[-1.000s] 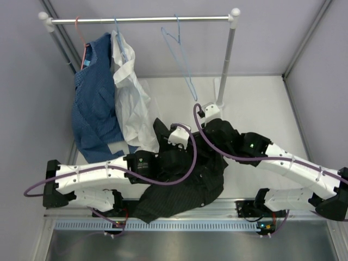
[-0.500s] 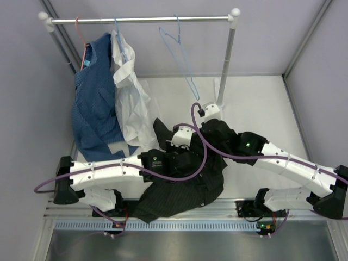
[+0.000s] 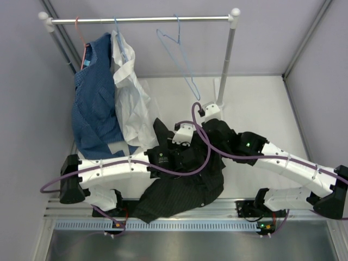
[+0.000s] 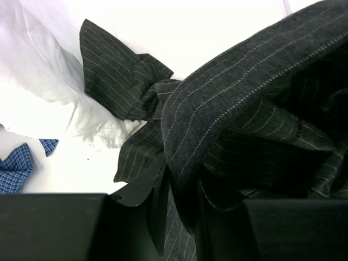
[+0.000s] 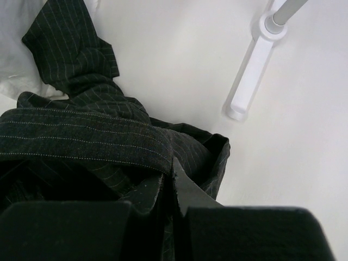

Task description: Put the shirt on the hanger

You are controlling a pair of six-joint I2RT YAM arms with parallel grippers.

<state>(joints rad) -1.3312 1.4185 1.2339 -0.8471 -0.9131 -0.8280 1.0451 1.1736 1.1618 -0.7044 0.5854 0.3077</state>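
The black pinstriped shirt [image 3: 185,185] lies crumpled on the white table between my two arms. My left gripper [image 3: 190,148] is at its upper middle. In the left wrist view the left gripper [image 4: 182,182] is closing on a thick fold of the shirt [image 4: 244,98], which fills the gap between its fingers. My right gripper [image 3: 211,130] holds the shirt's far right part. In the right wrist view the right gripper [image 5: 173,174] pinches a striped band of the shirt [image 5: 81,136]. The thin light-blue hanger [image 3: 182,54] hangs bare from the rail, behind the shirt.
A rail [image 3: 141,20] runs across the back, with its right post [image 3: 225,60] and foot [image 5: 253,70] just beyond the shirt. A blue patterned garment [image 3: 95,103] and a white shirt [image 3: 128,92] hang at the left, their hems touching the table by the black shirt.
My left arm has pushed right and forward into the shirt, and its jaws are closing on a fold. The right arm shifted slightly left. The bare hanger swung a little left.
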